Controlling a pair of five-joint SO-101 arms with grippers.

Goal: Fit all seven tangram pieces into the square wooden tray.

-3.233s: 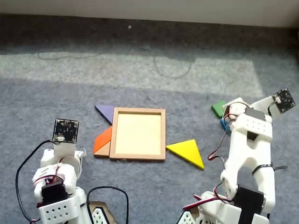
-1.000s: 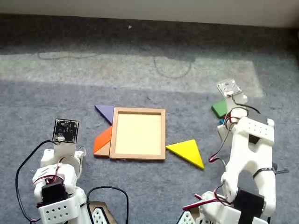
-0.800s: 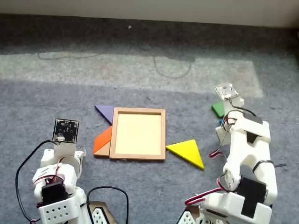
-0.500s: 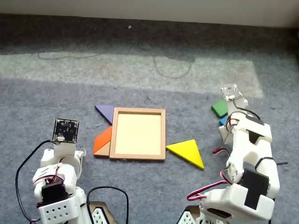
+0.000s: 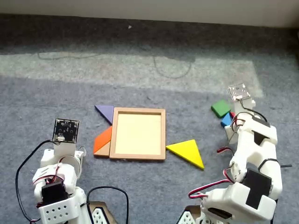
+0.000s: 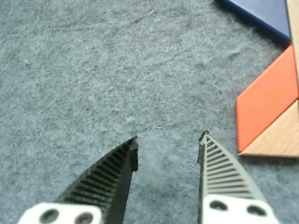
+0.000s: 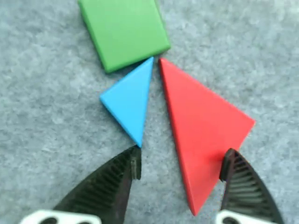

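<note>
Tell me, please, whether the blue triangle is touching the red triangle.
Apart. The right wrist view shows a narrow strip of grey carpet running between the blue triangle and the red triangle along their facing edges.

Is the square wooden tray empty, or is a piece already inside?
Empty. In the high view the tray has a bare floor; the purple piece, orange piece and yellow triangle lie outside its frame.

Overhead view; wrist cameras (close) face carpet [image 6: 70, 70].
</note>
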